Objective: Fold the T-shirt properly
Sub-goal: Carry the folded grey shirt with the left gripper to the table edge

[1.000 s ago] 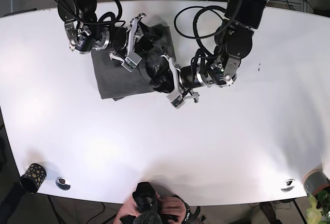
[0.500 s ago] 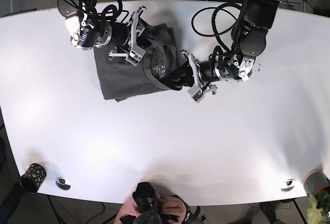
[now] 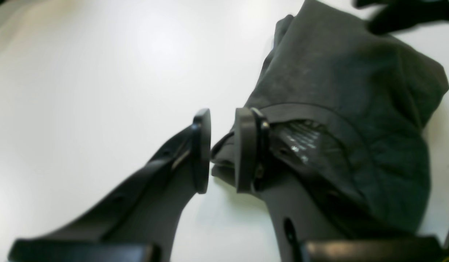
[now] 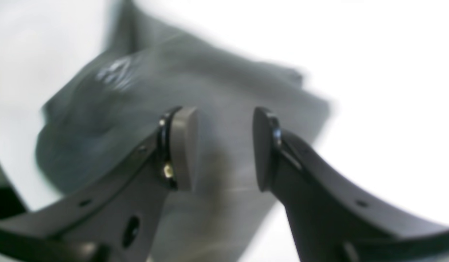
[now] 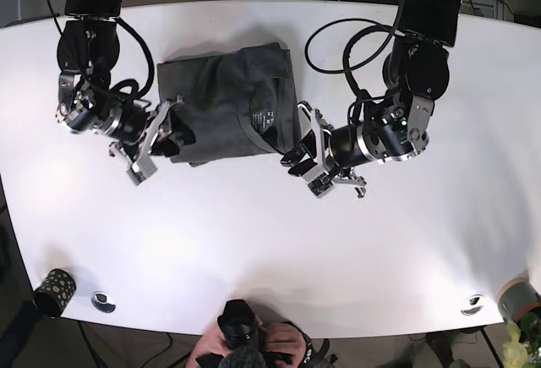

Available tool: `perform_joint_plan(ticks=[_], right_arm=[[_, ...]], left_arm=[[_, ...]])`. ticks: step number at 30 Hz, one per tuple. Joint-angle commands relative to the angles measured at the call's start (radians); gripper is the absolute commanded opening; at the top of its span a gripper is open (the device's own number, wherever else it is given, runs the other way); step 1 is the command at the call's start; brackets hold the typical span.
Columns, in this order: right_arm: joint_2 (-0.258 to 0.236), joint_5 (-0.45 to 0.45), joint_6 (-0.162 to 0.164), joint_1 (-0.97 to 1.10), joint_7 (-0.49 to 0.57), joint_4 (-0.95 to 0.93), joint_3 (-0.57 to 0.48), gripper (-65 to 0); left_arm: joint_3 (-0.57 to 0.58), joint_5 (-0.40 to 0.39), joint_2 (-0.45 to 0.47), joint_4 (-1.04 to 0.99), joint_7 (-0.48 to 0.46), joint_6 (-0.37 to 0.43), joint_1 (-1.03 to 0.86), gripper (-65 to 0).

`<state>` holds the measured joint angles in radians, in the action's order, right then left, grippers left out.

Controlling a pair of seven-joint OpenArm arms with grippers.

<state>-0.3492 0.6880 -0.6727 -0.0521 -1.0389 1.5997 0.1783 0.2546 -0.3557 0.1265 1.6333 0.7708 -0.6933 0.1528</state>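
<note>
One T-shirt (image 5: 226, 101) lies on the one white tabletop (image 5: 279, 241), toward its far edge, folded into a dark grey block. Two arms reach over it, each ending in one gripper: the left gripper (image 5: 306, 158) and the right gripper (image 5: 152, 141), each with two fingers (image 3: 201, 151) in its wrist view. Along the near edge sit two small round metal fittings, one near the near left corner (image 5: 103, 300) and one near the near right corner (image 5: 472, 304). One dark patterned cup (image 5: 54, 292) stands at the near left corner. One camera (image 5: 241, 330), probably handheld, shows at the middle of the near edge.
</note>
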Motion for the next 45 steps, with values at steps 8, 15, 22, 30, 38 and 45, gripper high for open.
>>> perform_joint_plan(ticks=[8, 15, 22, 30, 38, 45], right_arm=[[-0.024, -0.078, -0.003, -0.180, 0.124, -0.226, 0.007, -42.5], [0.034, -0.274, -0.005, -0.237, 0.193, -0.307, 0.005, -42.5], [0.054, -0.393, -0.022, -0.231, 0.300, -0.390, 0.005, -42.5], [0.035, -0.393, -0.025, -0.171, 0.325, -0.421, 0.008, -42.5], [0.034, -0.386, -0.025, -0.088, 0.329, -0.365, 0.008, -42.5], [0.066, -0.388, -0.025, -0.010, 0.323, -0.247, -0.006, -42.5]], left_arm=[[0.130, -0.016, -0.069, 0.064, -0.001, -0.005, -0.108, -54.3], [0.242, -0.009, -0.066, 0.057, -0.004, -0.005, -0.157, -54.3], [0.237, -0.016, -0.026, -0.057, -0.006, -0.005, -0.169, -54.3], [0.188, -0.016, -0.006, -0.268, -0.007, -0.005, -0.111, -54.3], [0.136, -0.010, 0.042, -0.318, -0.009, -0.005, -0.015, -54.3], [0.099, -0.016, 0.106, -0.322, -0.007, -0.005, 0.086, -54.3]])
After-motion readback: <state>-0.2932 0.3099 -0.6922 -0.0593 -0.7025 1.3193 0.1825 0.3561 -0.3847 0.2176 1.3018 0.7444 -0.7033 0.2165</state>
